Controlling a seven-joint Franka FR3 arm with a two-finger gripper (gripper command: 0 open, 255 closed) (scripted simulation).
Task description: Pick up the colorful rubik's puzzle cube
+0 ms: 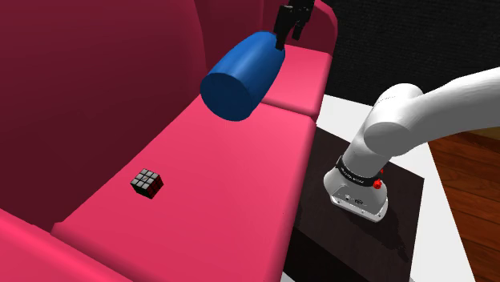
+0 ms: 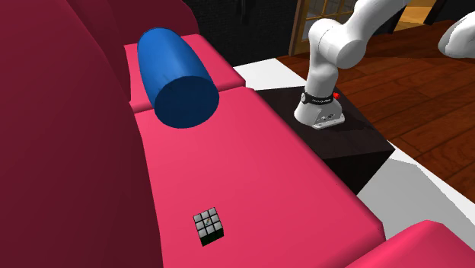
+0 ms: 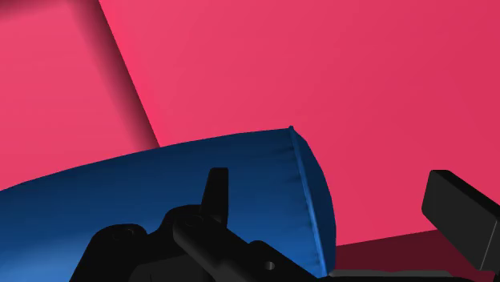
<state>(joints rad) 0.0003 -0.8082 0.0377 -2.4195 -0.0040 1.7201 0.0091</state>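
A deep pink sofa (image 1: 240,200) with smooth, plain seat cushions and a darker crimson back is the work surface. Beside it lie a white floor patch (image 1: 344,108) and wooden boards (image 1: 473,168), with a black area (image 1: 401,32) beyond. The white arm (image 1: 417,112) rises from a dark box stand (image 1: 405,208). A smooth blue cylindrical bolster (image 1: 240,76) lies near the seam between the cushions. The small cube (image 1: 147,183), black-framed with grey tiles and hints of red and green, sits on the near cushion, well apart from the bolster. The jaws are spread wide above the bolster's far end, clasping nothing.
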